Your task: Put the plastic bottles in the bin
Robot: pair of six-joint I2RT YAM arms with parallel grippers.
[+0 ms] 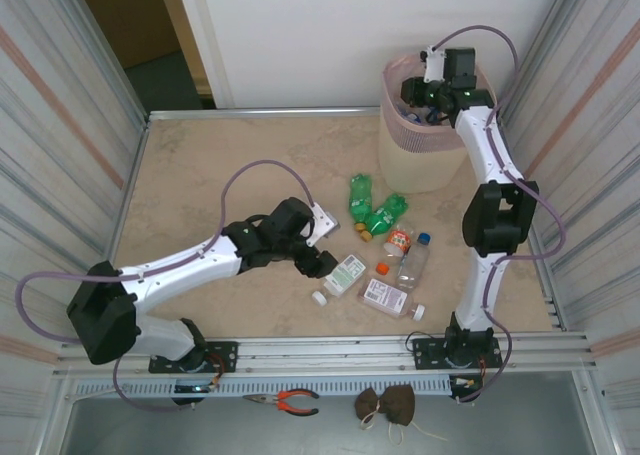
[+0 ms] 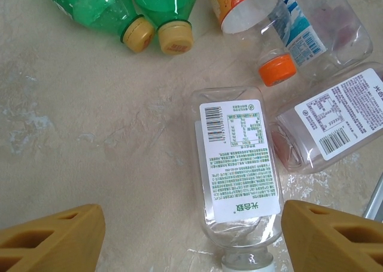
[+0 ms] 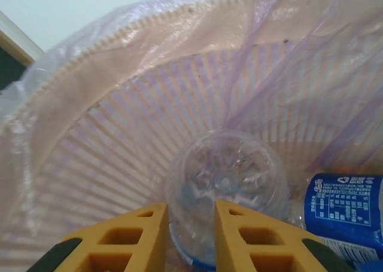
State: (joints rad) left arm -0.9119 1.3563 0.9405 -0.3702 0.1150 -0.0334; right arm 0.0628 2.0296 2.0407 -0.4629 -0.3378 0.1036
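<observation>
While the right gripper (image 3: 191,224), jaws narrow, hangs in the far-right bin (image 1: 415,165) over a clear bottle (image 3: 224,176), grip unclear, the left gripper (image 2: 191,239) gapes astride a flat bottle (image 2: 239,164) mid-table; closing seems next.

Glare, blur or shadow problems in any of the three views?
Top external: even light, no hard shadows on the table, sharp throughout. Left wrist: crisp, print on the flat bottle legible; small highlights on the green bottles; yellow fingers slightly soft. Right wrist: the clear bottle in the bin looks hazy up close, and the liner washes out the upper wall.
</observation>
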